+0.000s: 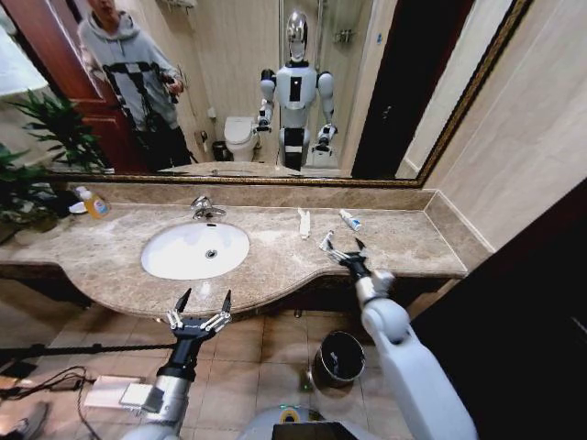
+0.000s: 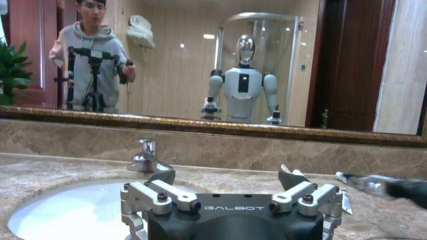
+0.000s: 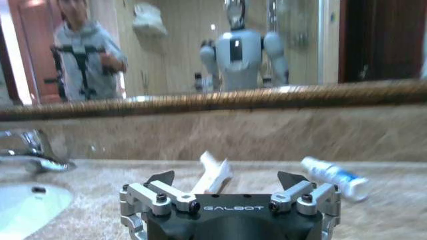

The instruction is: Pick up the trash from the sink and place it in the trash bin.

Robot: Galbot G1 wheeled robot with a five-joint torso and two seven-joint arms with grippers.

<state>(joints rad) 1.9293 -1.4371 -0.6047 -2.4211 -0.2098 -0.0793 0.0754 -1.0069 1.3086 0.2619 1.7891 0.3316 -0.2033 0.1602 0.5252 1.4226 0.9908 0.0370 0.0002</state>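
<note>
While the left end effector (image 1: 200, 305) hovers spread at the marble counter's (image 1: 275, 261) near edge, the right end effector (image 1: 341, 245) gapes before a flat white packet (image 1: 304, 222) and blue-marked tube (image 1: 349, 220); the glossy oval sink (image 1: 165, 261) lies left.

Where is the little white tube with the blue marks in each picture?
Head view: the white tube lies on the counter, past the right gripper.
Left wrist view: I can't pick it out for sure.
Right wrist view: it lies beside the flat white packet.
Shared landmark: the faucet.
</note>
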